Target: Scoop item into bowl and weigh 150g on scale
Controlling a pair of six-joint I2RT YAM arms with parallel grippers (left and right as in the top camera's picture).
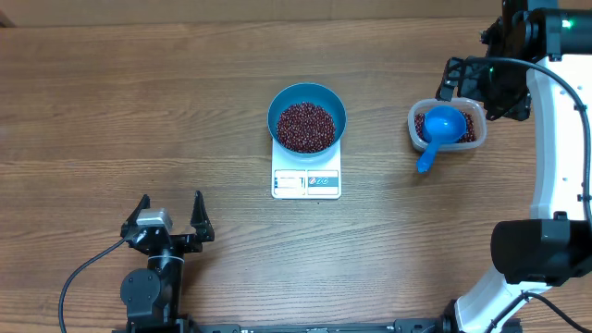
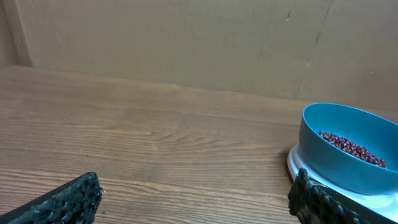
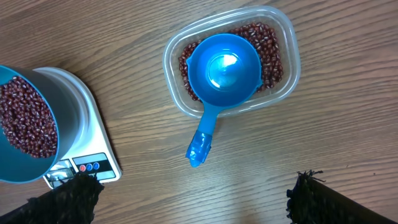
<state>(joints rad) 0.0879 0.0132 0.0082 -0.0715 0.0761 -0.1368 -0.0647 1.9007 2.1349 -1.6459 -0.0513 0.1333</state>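
Teal bowl [image 1: 307, 92] upright on white scale [image 1: 306, 182], mid-table; loose heap of dark red-brown beans [image 1: 306, 127] inside.

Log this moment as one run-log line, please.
left gripper: open, empty | right gripper: open, empty, near clear plastic tub | round teal-blue bowl: on small white scale, holds dark red-brown beans | blue plastic scoop: empty, resting in tub
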